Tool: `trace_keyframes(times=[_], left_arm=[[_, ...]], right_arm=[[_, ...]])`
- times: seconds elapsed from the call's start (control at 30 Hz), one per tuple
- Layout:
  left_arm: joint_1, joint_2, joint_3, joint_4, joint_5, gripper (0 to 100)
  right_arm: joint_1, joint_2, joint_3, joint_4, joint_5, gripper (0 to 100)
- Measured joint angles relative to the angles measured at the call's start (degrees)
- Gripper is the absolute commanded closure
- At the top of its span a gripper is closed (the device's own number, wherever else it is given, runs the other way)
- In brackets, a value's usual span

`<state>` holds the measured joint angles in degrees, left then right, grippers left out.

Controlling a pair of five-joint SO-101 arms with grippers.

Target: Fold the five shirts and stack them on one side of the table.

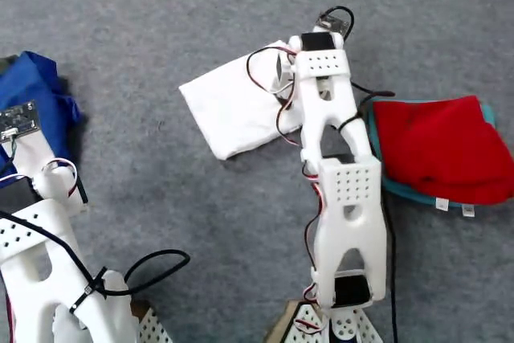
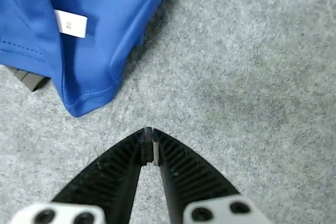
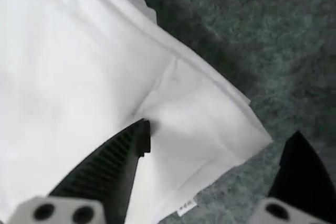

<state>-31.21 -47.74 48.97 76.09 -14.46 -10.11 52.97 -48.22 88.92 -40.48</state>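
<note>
Counted 5 shirts, 1 per colour. Mid-table toward the far edge: white shirt [image 1: 233, 110], folded into a rough rectangle lying askew, smooth on top, w/ layered edges and a small label at one corner. Over on the right side: red shirt [image 1: 438, 146], folded and stacked on teal shirt [image 1: 393, 186], of which just a thin rim peeks out along the near and inner edges; 2 small white tags [image 1: 440, 204] at the stack's near hem. On the left edge: blue shirt [image 1: 36, 90], bunched rather than folded, stitched hem draped onto the grey table [image 1: 161, 198], 1 white tag sewn inside. Tucked beneath it, a dark grey shirt. Stretched across the white shirt's right end: right arm [image 1: 329, 118], w/ right gripper [image 3: 219, 135] spread wide apart, 1 finger over the cloth, the other past the shirt's edge above bare table, holding nothing. At the near left corner: left arm [image 1: 40, 230], w/ left gripper [image 2: 148, 145] pinched closed, tips touching, empty, over bare table just beside the blue hem.
</note>
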Motion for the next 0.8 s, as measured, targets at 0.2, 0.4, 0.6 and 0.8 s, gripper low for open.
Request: trace_keyframes(times=[0.2,0.4,0.6,0.8], left_arm=[[0.00,0.00,0.18,0.00,0.00,98],[0.00,0.00,0.18,1.41,0.00,98],[0.00,0.00,0.18,2.02,0.00,98],[0.00,0.00,0.18,2.02,0.00,98]], right_arm=[[0.00,5.98,-9.85,2.37,0.00,80.9],[0.09,12.48,-16.09,3.25,0.00,80.7],[0.09,16.09,-22.68,5.98,0.00,94.8],[0.18,17.14,-28.22,7.38,0.00,99.5]])
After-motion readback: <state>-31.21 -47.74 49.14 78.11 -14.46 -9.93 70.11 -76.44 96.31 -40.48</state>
